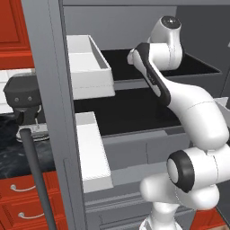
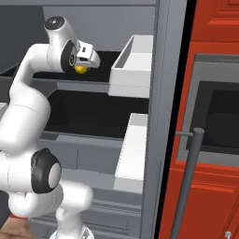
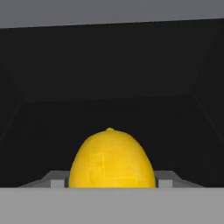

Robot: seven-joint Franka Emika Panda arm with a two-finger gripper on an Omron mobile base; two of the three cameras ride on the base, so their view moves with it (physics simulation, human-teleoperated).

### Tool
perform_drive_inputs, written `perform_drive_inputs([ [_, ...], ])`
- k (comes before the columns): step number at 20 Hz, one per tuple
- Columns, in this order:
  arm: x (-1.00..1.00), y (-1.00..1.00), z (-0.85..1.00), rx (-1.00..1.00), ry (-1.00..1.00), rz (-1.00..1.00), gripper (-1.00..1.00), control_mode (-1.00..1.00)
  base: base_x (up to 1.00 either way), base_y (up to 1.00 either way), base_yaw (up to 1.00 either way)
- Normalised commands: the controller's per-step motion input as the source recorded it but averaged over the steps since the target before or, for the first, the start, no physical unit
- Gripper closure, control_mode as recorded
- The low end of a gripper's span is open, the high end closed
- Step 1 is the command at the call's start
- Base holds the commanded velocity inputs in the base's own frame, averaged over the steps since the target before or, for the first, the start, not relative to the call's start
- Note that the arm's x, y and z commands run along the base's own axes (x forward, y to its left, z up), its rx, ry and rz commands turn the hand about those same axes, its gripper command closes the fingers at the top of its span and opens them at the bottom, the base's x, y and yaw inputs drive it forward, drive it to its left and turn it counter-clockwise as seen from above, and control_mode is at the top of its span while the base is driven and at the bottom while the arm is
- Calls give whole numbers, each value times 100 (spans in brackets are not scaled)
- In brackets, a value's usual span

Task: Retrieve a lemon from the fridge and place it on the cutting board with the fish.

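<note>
The lemon [image 3: 111, 159], small and bright yellow, is held in my gripper at the upper black shelf [image 2: 100, 58] of the open grey fridge [image 2: 158, 116]. My gripper [image 2: 86, 64] reaches into that shelf, and the lemon [image 2: 81, 69] shows just under the hand. In the hand view the gripper [image 3: 111, 180] has its two grey fingertips [image 3: 57, 179] pressed close against the lemon's left and right sides. The white arm [image 1: 188, 112] bends across the fridge opening. The cutting board and the fish are out of view.
White door bins [image 1: 87, 67] hang on the open left door, and another bin [image 2: 133, 65] sits on the right door. Dark bar handles [image 2: 189, 177] stand out from the doors. Red cabinets [image 1: 18, 197] and a black appliance [image 1: 24, 96] are at the left.
</note>
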Motion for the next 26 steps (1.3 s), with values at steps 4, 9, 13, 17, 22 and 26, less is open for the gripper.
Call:
perform_drive_inputs([
  [4, 0, 1, 0, 0, -5, 0, 100, -100, 0, 0, 0],
  [9, -33, 4, 4, -1, -32, 0, 100, -100, 0, 0, 0],
  [13, -49, 0, 13, 0, -35, 0, 100, -100, 0, 0, 0],
  [17, -85, 0, 38, 0, -3, 0, 100, -100, 0, 0, 0],
  [22, -100, 0, 26, 2, 0, 0, 100, -100, 0, 0, 0],
  [26, -100, 0, 0, 0, 0, 0, 100, -100, 0, 0, 0],
])
